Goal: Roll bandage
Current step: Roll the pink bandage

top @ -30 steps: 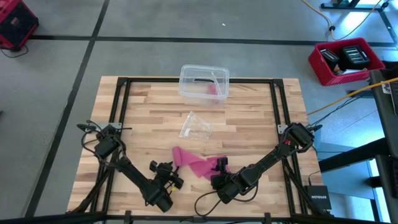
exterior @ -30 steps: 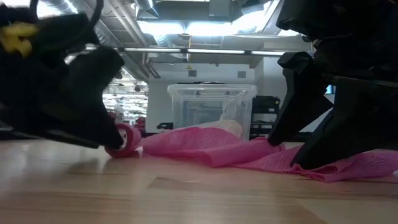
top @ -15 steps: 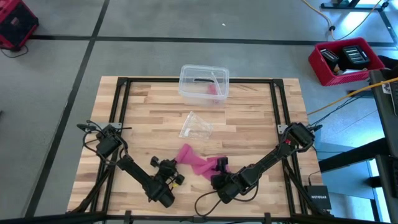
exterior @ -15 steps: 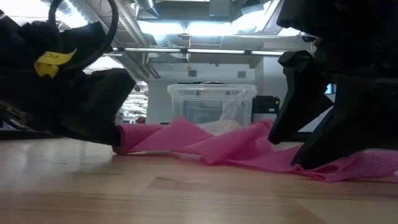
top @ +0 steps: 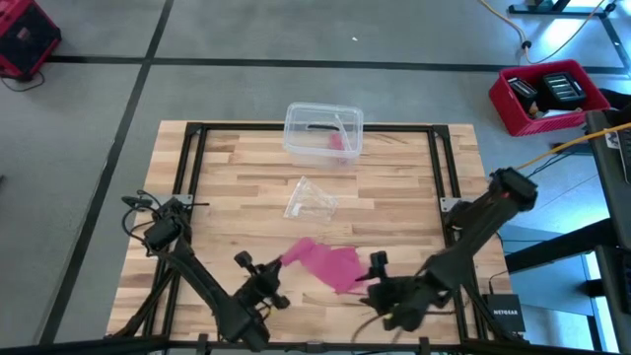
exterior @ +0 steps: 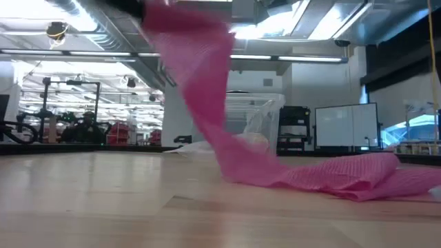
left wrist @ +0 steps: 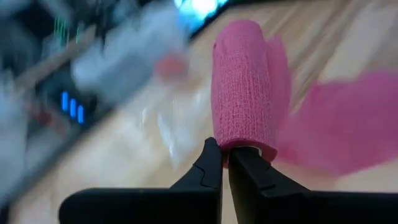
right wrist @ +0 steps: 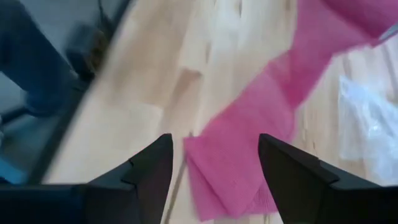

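Pink bandage (left wrist: 244, 93) (partly rolled) hangs.

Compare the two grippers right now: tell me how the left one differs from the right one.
The left gripper is shut on the pink soft fabric bandage; the right gripper stands open and holds nothing. The left gripper has one end of the bandage raised off the wooden table, so the strip hangs down to it in the low view; the right gripper only hovers above the part lying flat. Both are dark two-finger grippers at the table's near edge.
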